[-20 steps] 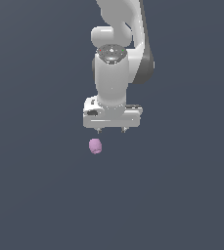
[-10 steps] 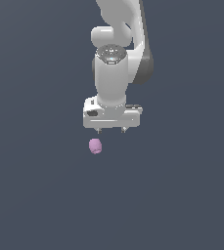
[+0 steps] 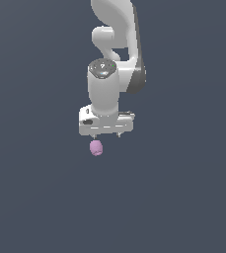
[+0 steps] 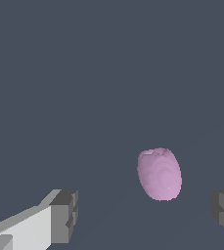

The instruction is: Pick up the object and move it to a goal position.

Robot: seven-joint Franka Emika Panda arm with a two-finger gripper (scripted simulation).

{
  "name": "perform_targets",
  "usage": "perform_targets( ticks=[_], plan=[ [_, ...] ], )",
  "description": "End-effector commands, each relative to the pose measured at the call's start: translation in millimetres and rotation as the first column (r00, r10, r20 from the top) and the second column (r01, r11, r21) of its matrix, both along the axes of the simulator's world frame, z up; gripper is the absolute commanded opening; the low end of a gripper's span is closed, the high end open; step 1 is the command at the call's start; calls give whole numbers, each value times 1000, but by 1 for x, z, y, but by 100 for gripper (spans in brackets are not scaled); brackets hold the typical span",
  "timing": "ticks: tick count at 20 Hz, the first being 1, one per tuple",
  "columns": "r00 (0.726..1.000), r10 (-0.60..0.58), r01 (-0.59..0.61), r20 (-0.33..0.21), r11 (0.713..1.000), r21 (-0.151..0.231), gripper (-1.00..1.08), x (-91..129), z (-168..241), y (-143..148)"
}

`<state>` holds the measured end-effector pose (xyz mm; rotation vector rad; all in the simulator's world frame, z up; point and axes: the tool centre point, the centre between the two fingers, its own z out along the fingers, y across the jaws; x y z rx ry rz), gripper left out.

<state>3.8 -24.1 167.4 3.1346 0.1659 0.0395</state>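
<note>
The object [image 3: 95,147] is a small pink-lilac rounded lump lying on the dark grey floor; in the wrist view the object [image 4: 159,174] shows faint rings on its end. My white gripper [image 3: 106,134] hangs just above it, slightly toward the exterior view's right. The jaws stand wide apart and hold nothing. In the wrist view the gripper [image 4: 145,215] has one finger [image 4: 64,216] on one side and the other at the frame's edge, with the lump lying between and beyond them.
A plain dark grey floor [image 3: 183,197] fills both views. The white arm [image 3: 115,44] rises from the gripper toward the top of the exterior view.
The gripper has shifted a little toward the exterior view's left and closer to the object. The object has not moved.
</note>
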Motion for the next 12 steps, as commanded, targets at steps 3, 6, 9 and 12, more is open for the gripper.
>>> perform_targets(
  ticks=[3, 6, 9, 12],
  plan=[
    [998, 61, -61, -9, 998, -1, 100, -5, -25, -19],
    [995, 102, -102, -14, 995, -1, 100, -9, -42, -32],
    [991, 136, -136, -18, 991, -1, 100, -13, -55, -42],
    [987, 161, -161, -22, 987, 0, 100, -16, -65, -50]
  ],
)
